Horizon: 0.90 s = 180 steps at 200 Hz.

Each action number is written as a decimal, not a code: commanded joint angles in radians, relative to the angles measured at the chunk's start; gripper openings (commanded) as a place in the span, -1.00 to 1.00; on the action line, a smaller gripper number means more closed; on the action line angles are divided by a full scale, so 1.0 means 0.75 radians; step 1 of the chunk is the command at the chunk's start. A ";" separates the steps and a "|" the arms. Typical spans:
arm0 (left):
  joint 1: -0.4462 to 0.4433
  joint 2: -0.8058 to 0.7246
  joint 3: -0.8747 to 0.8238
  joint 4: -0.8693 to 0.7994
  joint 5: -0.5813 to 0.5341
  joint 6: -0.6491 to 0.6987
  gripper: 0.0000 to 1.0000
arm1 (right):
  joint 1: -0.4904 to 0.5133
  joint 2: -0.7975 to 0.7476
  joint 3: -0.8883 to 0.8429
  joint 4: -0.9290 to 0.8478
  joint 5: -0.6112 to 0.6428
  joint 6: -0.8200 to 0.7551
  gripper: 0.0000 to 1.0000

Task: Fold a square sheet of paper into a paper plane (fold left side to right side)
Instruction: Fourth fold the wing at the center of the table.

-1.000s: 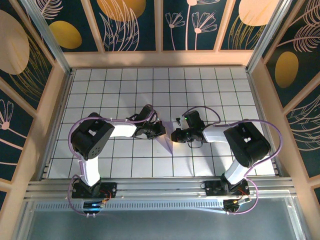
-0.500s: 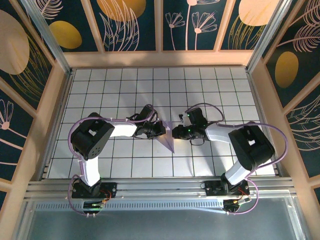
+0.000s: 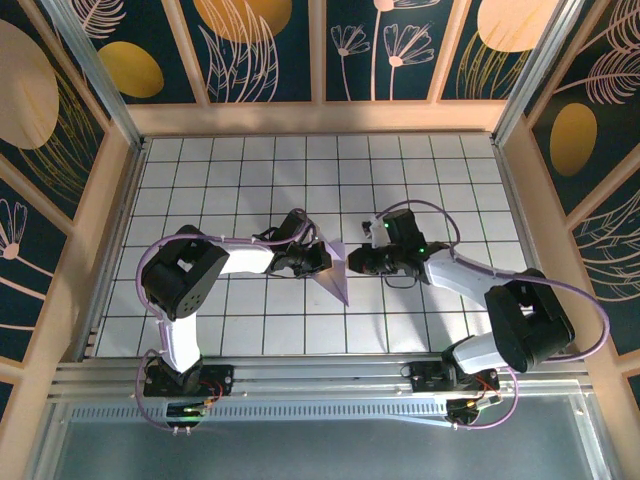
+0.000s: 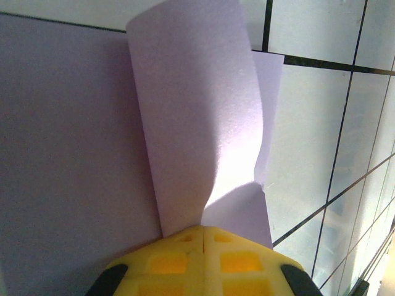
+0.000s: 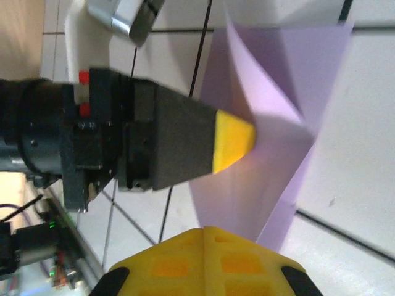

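- The left gripper [image 3: 326, 262] is clamped tight on the sheet of paper [image 3: 338, 282]. In its wrist view the two yellow pads [image 4: 179, 262] meet with no gap, and a lavender flap rises straight out of their seam.
- The right gripper [image 3: 351, 263] is closed as well, its yellow pads [image 5: 237, 265] pressed together above the table, clear of the sheet.
- From above, both sets of fingertips are hard to make out. Dark wrist housings and looped cables sit over them, and the sheet shows as a narrow lavender sliver between the two.
- In the left wrist view a flap curls up and bends over. A flat layer to the left of it runs out of frame, so the sheet's outline is cut off.
- In the right wrist view one yellow-tipped finger of the left gripper touches the sheet's creased face. I cannot make out its partner finger.
- The left gripper meets the sheet from its left side and the right gripper is raised just to its right, their tips close on either side of it.
- The sheet is partly folded and stands up off the tiled table [image 3: 240, 190], tapering to a slim point at its near end.
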 commanded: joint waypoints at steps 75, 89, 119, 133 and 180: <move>0.003 0.051 -0.012 -0.140 -0.110 0.010 -0.99 | 0.169 0.154 -0.089 0.088 -0.087 0.093 -1.00; 0.003 0.051 -0.013 -0.140 -0.108 0.009 -1.00 | 0.170 0.165 -0.100 0.094 -0.076 0.093 -1.00; 0.003 0.052 -0.011 -0.143 -0.110 0.012 -1.00 | 0.176 0.179 -0.131 0.101 -0.061 0.096 -1.00; 0.003 0.054 -0.009 -0.144 -0.110 0.011 -1.00 | 0.179 0.176 -0.146 0.101 -0.050 0.099 -1.00; 0.003 0.057 -0.006 -0.145 -0.110 0.012 -1.00 | 0.181 0.166 -0.171 0.096 -0.019 0.101 -1.00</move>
